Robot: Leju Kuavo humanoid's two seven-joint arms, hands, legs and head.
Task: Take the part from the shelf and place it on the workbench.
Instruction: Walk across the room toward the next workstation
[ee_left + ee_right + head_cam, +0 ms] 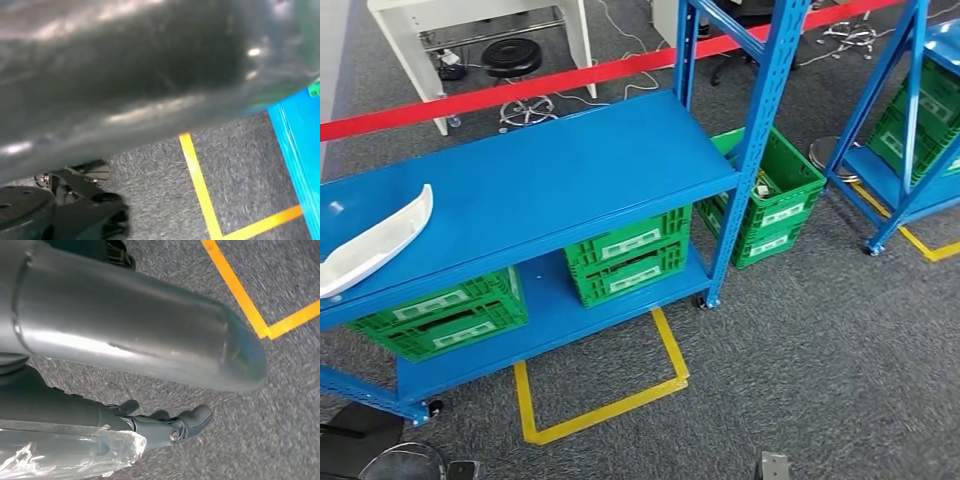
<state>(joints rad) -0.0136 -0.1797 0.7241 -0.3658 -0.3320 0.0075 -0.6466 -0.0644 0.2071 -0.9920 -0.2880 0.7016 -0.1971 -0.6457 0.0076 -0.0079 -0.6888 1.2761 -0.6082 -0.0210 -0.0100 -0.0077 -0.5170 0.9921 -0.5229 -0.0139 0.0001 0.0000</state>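
The white part (373,243) lies at the left edge of the head view, on the top board of the blue shelf (546,180), untouched. The right robot hand (166,427) hangs over the carpet, fingers loosely extended, holding nothing. Whether the left robot hand is open, I cannot tell. The step in hand looks like the approach; next, a reach to the part.

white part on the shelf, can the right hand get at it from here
Probably not yet. The white part lies on the shelf top far to the robot's left, while the right hand hangs low over the carpet.
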